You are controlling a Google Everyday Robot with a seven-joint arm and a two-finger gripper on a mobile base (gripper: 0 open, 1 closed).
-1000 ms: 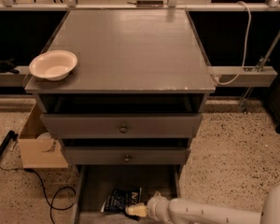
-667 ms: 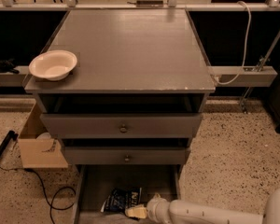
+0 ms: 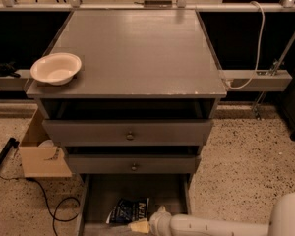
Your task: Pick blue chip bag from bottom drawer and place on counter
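The blue chip bag (image 3: 129,210) lies crumpled in the open bottom drawer (image 3: 102,193), near its front middle. My gripper (image 3: 138,225) reaches in from the lower right on a white arm, low in the drawer, its pale tip just below and right of the bag, close to or touching its edge. The counter (image 3: 137,53) is the grey top of the cabinet, with a chipped front edge.
A white bowl (image 3: 56,68) sits at the counter's front left corner. Two knobbed drawers (image 3: 130,132) stand partly open above the bottom drawer. A cardboard box (image 3: 39,154) and a black cable (image 3: 54,210) lie on the floor to the left.
The gripper has slid slightly left toward the bag; the bag and drawers have not moved.
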